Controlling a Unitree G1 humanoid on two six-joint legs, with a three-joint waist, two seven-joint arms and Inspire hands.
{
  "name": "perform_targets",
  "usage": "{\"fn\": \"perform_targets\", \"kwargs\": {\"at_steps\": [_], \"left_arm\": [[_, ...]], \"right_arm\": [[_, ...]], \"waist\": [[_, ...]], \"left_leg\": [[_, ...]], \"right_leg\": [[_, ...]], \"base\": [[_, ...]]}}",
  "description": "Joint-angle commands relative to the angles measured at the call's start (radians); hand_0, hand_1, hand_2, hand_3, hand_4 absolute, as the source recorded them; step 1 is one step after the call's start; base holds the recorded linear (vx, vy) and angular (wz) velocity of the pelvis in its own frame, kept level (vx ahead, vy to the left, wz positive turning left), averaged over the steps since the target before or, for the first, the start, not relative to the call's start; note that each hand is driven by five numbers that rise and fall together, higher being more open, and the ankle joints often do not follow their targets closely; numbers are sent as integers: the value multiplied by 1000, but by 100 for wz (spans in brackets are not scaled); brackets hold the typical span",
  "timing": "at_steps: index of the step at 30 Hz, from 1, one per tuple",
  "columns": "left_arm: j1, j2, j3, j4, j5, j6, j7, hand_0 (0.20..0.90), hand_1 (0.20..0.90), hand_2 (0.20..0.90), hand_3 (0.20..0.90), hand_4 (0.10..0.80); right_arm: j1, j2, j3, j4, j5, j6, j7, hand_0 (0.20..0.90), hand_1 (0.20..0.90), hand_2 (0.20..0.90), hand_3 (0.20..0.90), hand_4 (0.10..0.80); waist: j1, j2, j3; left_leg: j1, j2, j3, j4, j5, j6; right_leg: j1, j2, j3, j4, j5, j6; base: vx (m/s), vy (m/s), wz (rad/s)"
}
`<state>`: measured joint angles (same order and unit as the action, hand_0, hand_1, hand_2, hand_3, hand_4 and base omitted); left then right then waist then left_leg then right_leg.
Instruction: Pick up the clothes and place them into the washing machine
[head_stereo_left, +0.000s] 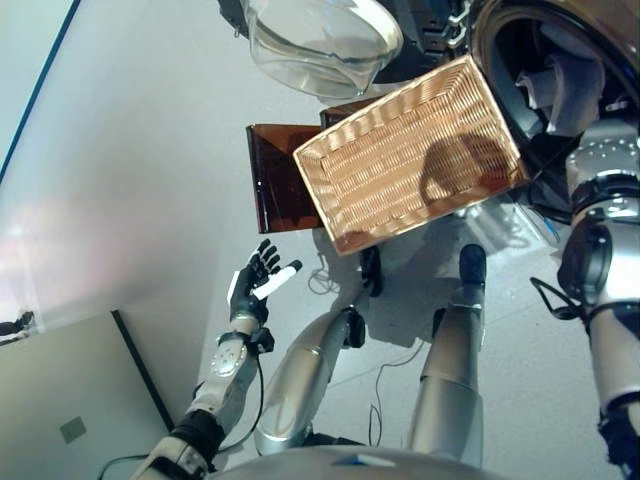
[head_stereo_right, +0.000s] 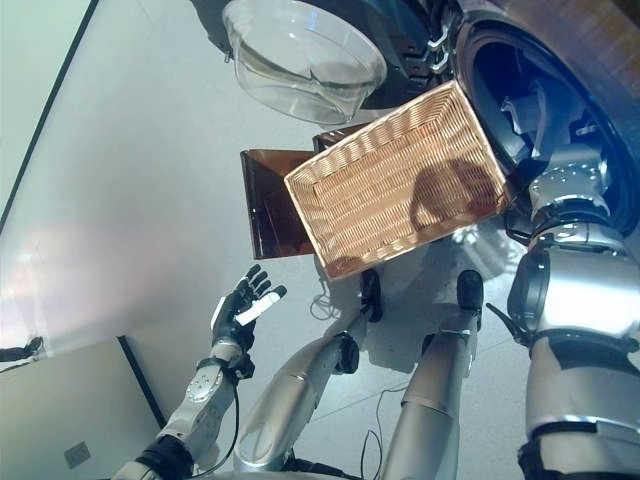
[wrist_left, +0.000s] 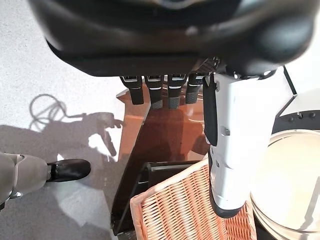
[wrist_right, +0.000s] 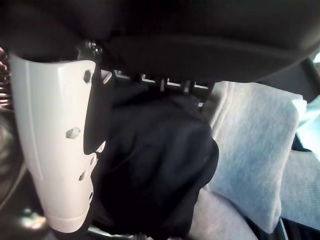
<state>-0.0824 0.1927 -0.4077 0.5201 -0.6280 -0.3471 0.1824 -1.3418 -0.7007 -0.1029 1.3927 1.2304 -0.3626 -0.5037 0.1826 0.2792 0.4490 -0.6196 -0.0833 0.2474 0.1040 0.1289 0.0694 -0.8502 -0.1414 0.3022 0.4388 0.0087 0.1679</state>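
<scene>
Right arm reaches into the washing machine (head_stereo_right: 560, 90); the eye views hide its hand. The right wrist view shows the right hand (wrist_right: 55, 135) open over a dark garment (wrist_right: 155, 165) against grey clothes (wrist_right: 250, 155). Left hand (head_stereo_left: 258, 280) hangs spread, empty, beside the wicker basket (head_stereo_left: 410, 150).
</scene>
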Motion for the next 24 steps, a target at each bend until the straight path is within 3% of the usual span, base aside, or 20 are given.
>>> {"fn": "perform_targets", "kwargs": {"at_steps": [1,7,16,24], "left_arm": [[0,11,20,-19,-22,-43,38,900,900,900,900,800],[-6,2,19,-3,-23,-40,43,900,900,900,900,800],[-23,-21,24,47,-30,-33,53,900,900,900,900,800],[-17,-25,53,61,-31,-31,58,900,900,900,900,800]], "right_arm": [[-154,-96,90,-168,15,-129,9,900,900,900,900,800],[-107,-7,51,-209,38,-157,22,900,900,900,900,800],[22,248,-33,-326,95,-234,58,900,900,900,900,800],[174,411,3,-474,35,-236,85,900,900,900,900,800]], "waist": [[-18,155,-23],[-20,158,-24],[-22,152,-29],[-29,138,-20]], "left_leg": [[-68,76,-19,21,25,-116],[-59,73,-16,20,23,-113],[-48,76,-8,24,14,-106],[-40,82,-1,39,3,-100]], "right_leg": [[58,50,-8,115,-139,-115],[66,50,-5,112,-137,-115],[81,56,2,96,-131,-117],[96,56,7,88,-123,-116]], "base": [[0,0,0],[0,0,0],[-2,16,-7],[0,7,-3]]}}
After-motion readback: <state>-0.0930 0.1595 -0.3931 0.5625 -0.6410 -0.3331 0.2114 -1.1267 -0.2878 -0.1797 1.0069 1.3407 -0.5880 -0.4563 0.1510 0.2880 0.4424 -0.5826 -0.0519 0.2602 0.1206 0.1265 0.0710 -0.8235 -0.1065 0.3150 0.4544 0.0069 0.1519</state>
